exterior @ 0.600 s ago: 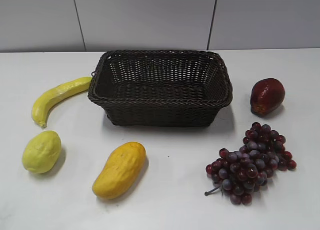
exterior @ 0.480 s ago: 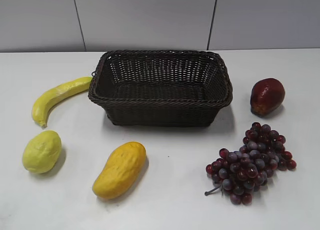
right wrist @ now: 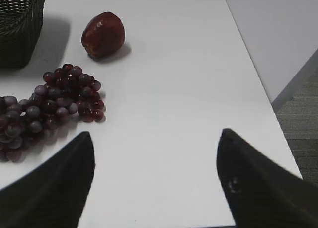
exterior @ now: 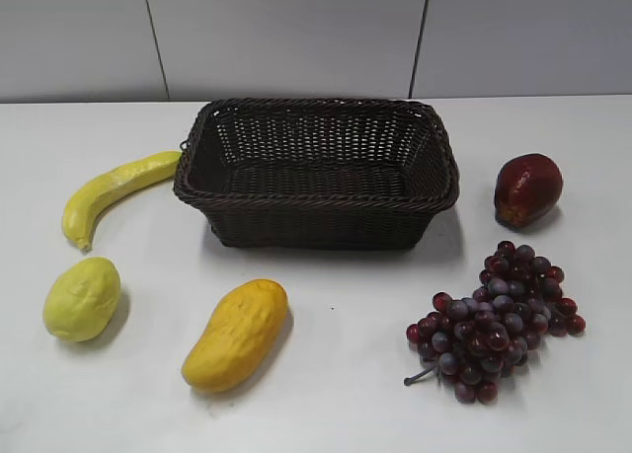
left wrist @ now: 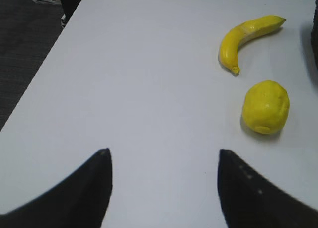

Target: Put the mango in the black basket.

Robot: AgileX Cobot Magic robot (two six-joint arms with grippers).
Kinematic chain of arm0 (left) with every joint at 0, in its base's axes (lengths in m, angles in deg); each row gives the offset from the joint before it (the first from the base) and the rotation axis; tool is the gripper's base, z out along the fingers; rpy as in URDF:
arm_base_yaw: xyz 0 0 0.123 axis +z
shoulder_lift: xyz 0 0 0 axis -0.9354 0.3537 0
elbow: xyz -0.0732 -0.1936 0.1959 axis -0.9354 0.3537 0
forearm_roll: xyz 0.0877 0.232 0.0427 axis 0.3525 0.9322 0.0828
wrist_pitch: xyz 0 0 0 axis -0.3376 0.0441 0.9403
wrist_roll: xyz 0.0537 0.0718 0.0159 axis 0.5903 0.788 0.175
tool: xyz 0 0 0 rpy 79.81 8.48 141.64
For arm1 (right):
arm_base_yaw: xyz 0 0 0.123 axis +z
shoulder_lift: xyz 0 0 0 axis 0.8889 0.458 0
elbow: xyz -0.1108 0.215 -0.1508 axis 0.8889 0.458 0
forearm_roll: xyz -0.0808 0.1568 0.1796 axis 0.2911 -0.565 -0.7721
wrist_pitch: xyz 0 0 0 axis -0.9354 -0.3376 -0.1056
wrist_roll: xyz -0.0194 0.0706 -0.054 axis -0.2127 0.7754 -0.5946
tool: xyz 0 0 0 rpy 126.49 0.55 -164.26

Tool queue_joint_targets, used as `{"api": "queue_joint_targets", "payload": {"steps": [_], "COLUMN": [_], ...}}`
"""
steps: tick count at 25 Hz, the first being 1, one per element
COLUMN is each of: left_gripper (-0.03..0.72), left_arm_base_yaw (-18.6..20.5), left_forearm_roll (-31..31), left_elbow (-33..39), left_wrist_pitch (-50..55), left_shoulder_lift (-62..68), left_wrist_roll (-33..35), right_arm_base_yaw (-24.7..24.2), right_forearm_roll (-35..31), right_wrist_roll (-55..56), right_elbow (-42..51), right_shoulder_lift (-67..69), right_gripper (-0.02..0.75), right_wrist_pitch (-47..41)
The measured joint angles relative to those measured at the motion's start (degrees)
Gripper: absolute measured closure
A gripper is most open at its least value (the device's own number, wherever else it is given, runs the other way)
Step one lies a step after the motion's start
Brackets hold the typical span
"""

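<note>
Exterior view: the black basket [exterior: 316,172] is sitting upright on the white table [exterior: 336,394] and is serving as the reference point. The mango [exterior: 235,335] is lying on the table in front of the basket, toward its left front corner, apart from it and not inside. A banana [exterior: 111,191] is lying just left of the basket, its tip nearly meeting the rim. A pale lemon-like fruit [exterior: 82,297] is resting left of the basket and nearer the camera, beside the mango but not touching it. A dark red fruit [exterior: 527,188] is sitting right of the basket. A bunch of grapes [exterior: 494,320] is lying to the basket's front right.

Neither arm is appearing in this view. In the left wrist view, the left gripper [left wrist: 164,188] is hovering over bare table with its jaws spread apart, holding nothing. In the right wrist view, the right gripper [right wrist: 155,181] is likewise standing with jaws apart and empty, the basket's corner showing at far left.
</note>
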Motion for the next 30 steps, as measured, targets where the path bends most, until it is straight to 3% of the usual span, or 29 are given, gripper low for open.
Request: {"api": "queue_joint_targets", "payload": {"steps": [3, 7, 14, 17, 23, 27, 30], "left_gripper": [0.176, 0.045, 0.026, 0.029, 0.041, 0.048, 0.053], "left_arm_base_yaw": [0.0, 0.0, 0.0, 0.0, -0.4, -6.2, -13.9], "left_forearm_roll": [0.0, -0.2, -2.0, -7.5, -26.1, -30.6, -30.5], "left_elbow": [0.0, -0.8, -5.5, -9.0, -18.8, -24.3, -27.0], "left_wrist_pitch": [0.0, -2.1, -13.6, -15.1, -13.5, -12.7, -13.1], "left_shoulder_lift": [0.0, 1.4, 18.3, 29.3, 51.6, 62.7, 69.9], "left_wrist_roll": [0.0, 0.0, 0.2, 1.8, 13.0, 15.3, 15.6], "right_arm_base_yaw": [0.0, 0.0, 0.0, 0.0, 0.0, 0.0, 0.0], "right_forearm_roll": [0.0, 0.0, 0.0, 0.0, 0.0, 0.0, 0.0], "right_wrist_roll": [0.0, 0.0, 0.0, 0.0, 0.0, 0.0, 0.0], "right_elbow": [0.0, 0.0, 0.0, 0.0, 0.0, 0.0, 0.0], "right_shoulder_lift": [0.0, 0.0, 0.0, 0.0, 0.0, 0.0, 0.0], "right_gripper": [0.151, 0.151, 0.151, 0.151, 0.151, 0.151, 0.151], "right_wrist_pitch": [0.0, 0.0, 0.0, 0.0, 0.0, 0.0, 0.0]}}
